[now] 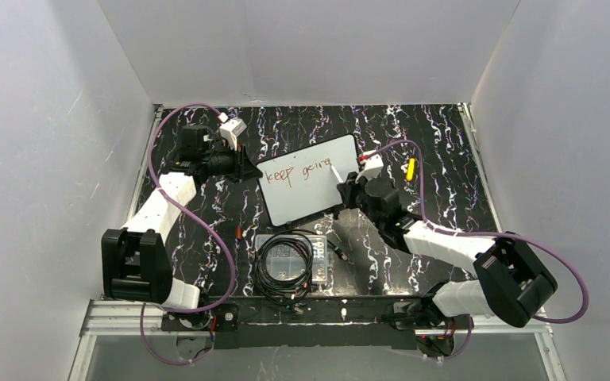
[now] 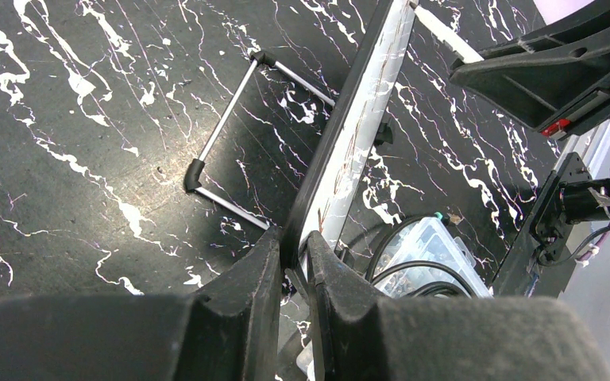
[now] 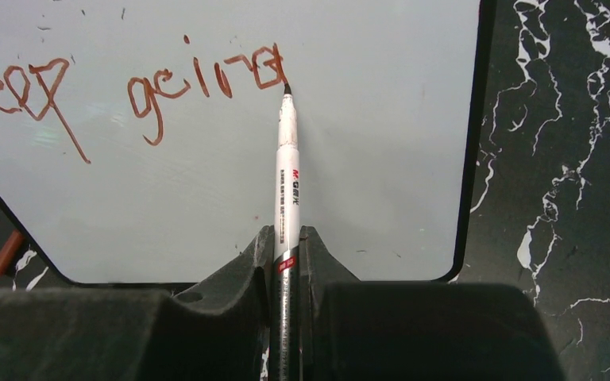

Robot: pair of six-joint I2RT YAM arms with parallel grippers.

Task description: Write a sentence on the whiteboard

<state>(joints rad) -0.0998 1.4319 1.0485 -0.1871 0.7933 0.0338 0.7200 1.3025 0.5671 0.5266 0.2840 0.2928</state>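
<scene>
You have two arms at work, one whiteboard (image 1: 310, 181), one marker (image 3: 287, 159) and two written words. The whiteboard sits on the marbled black bench (image 1: 445, 135) mid-way back, between the two arms and turned at an angle to the bench edges. Your left jaws are nearly closed, pinching the whiteboard's black rim at its left edge. Your right jaws are narrow and clamped around the marker's barrel. The sentence (image 1: 298, 175) reads "keep going" in reddish-brown on one line. From above you also see one clear box (image 1: 290, 262) with coiled black cable on top near the arm bases and one small yellow object (image 1: 411, 168) to the right of the whiteboard. The left wrist view shows what the overhead hides: the whiteboard seen edge-on (image 2: 349, 135) and one bent wire stand (image 2: 230, 135) with black corners resting on the bench behind it. The right wrist view alone shows the marker's dark tip sitting at the last letter of "going" (image 3: 206, 79), and it cuts off the "k" of "keep". One small brown cap (image 3: 4, 252) lies just off the whiteboard's lower left corner.
</scene>
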